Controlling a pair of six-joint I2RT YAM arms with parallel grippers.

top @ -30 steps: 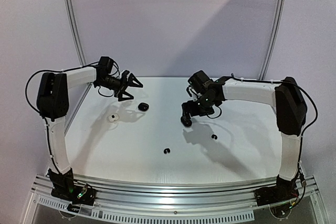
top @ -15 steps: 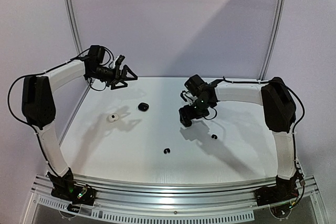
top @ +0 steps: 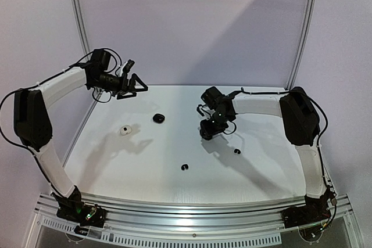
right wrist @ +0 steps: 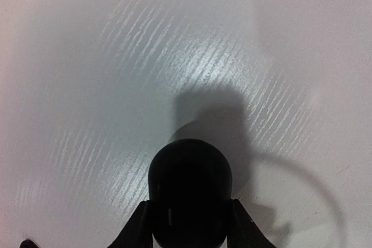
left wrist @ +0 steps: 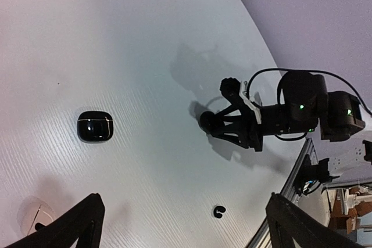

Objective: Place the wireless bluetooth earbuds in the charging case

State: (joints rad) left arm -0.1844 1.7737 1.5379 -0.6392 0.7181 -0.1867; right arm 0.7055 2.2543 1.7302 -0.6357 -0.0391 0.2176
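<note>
My right gripper (top: pixel 207 132) is shut on a glossy black oval charging case (right wrist: pixel 190 190) and holds it low over the white table, right of centre. The case fills the gap between the fingers (right wrist: pixel 135 229). My left gripper (top: pixel 133 84) is open and empty, raised high at the back left. A second black case (top: pixel 158 118) lies closed on the table; it also shows in the left wrist view (left wrist: pixel 95 126). A white case (top: pixel 125 130) lies left of it. Two tiny black hook-shaped earbuds lie loose: one (top: pixel 185 167) near the front centre, one (top: pixel 237 151) to the right of it.
The table (top: pixel 145 161) is white with a metal rail along its near edge (top: pixel 192 213). In the left wrist view the right arm (left wrist: pixel 290 114) reaches in from the right, and an earbud (left wrist: pixel 218 211) lies between my left fingertips' line of sight.
My left arm has lifted and swung back to the left, away from the cases. My right wrist has shifted a little left, and its gripper has closed on the black case at about the same spot.
</note>
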